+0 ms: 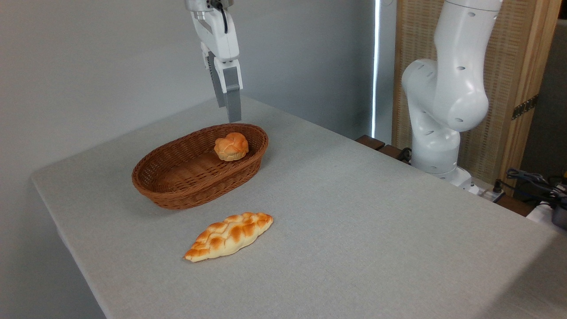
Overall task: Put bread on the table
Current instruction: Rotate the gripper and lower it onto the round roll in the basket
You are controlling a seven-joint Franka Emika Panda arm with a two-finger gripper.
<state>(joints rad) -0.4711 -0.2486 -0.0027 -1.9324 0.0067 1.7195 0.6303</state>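
The bread [231, 146] is lying inside the wicker basket [177, 195], toward its 2 o'clock end, not yet on the table [376, 221]. The gripper [229, 108] is hanging above the bun, empty; its fingers are wide apart. A braided loaf [228, 235] is lying at the basket's 5 o'clock.

woven wicker basket [177, 190], matt fabric table [354, 221]

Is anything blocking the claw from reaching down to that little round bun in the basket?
Nothing visible does. The gripper hangs above the bread, with only air between them. The bun lies uncovered at the right end of the wicker basket, whose low rim only rings it.
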